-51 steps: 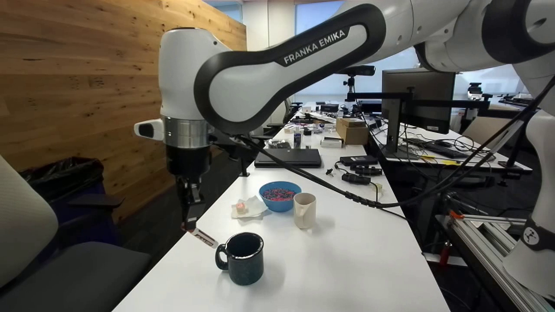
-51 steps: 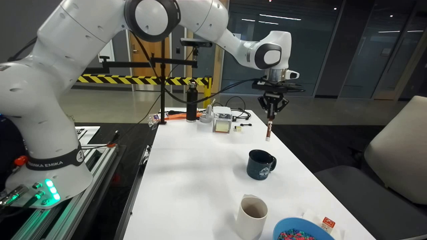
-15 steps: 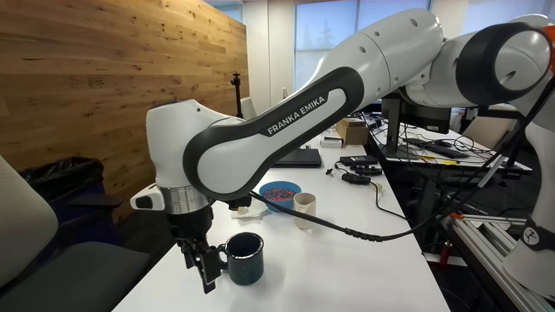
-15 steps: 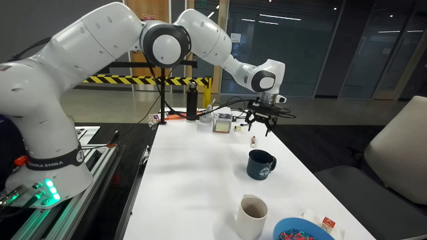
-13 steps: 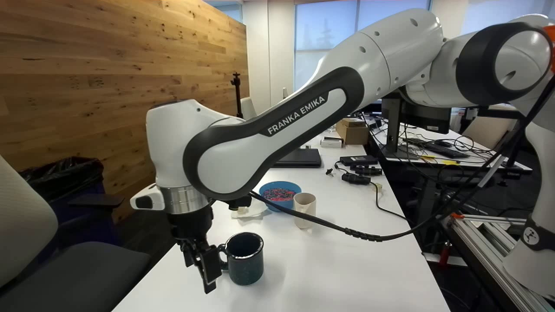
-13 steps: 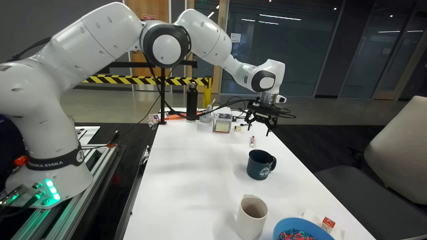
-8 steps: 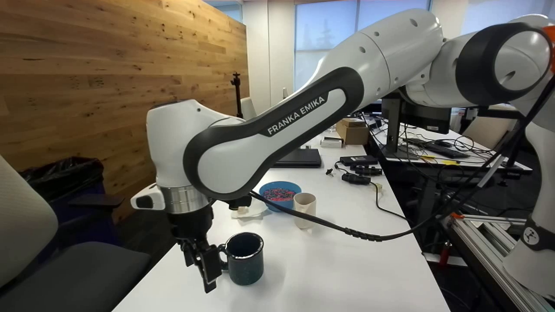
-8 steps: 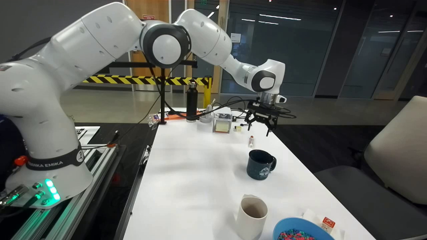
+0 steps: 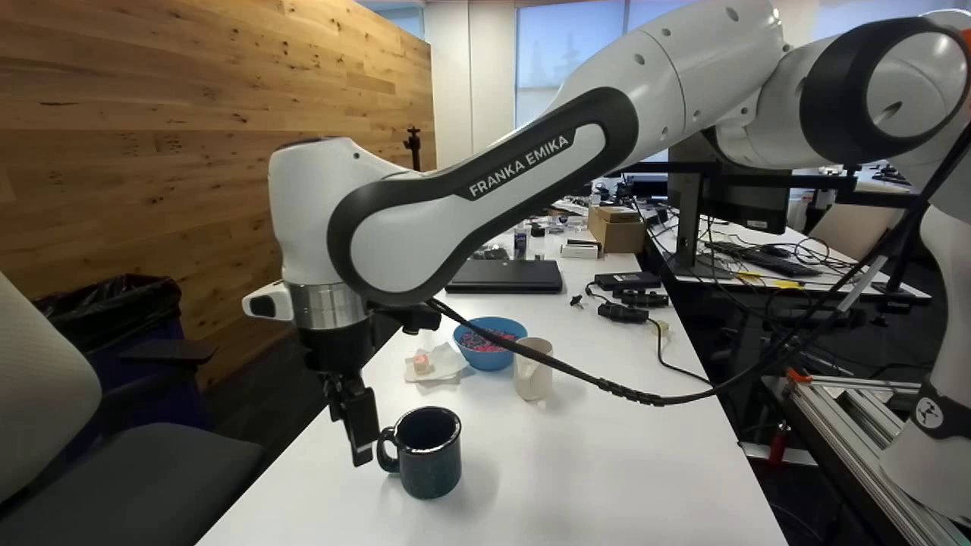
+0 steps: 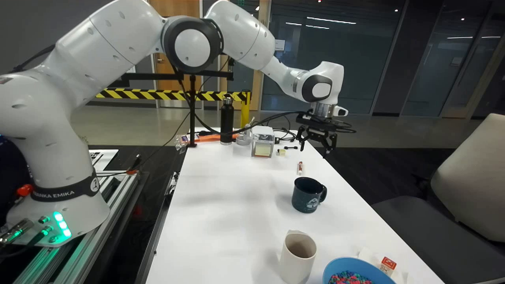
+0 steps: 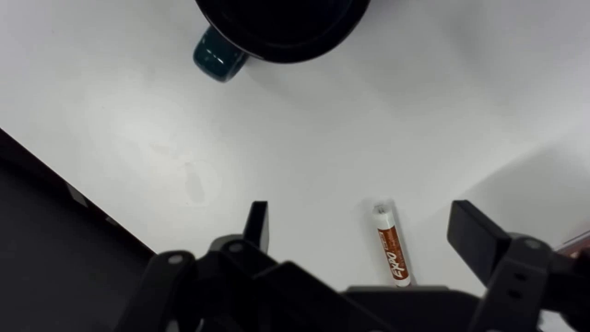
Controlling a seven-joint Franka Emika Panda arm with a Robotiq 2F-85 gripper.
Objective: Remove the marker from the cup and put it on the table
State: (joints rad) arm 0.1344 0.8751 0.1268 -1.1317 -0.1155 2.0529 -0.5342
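Nearest in wrist view: gripper [image 11: 358,226], fingers [image 11: 475,240] spread wide. Below, seen between them, reddish-brown Expo marker [image 11: 391,246] lies on white table [image 11: 313,161], lower end hidden behind gripper body. Farther, teal mug [image 11: 281,51]: upper part cut off by view's edge, interior too dark to read. In an exterior view, cable [image 9: 645,396] crosses cream mug [image 9: 531,384] and blue bowl [image 9: 485,362], partly covering both.

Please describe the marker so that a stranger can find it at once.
On the long white table stands a dark teal mug. Behind it in an exterior view, not touching, lies the marker. Its slim stick shape and reddish-brown EXPO label set it apart from the wide, round mug.
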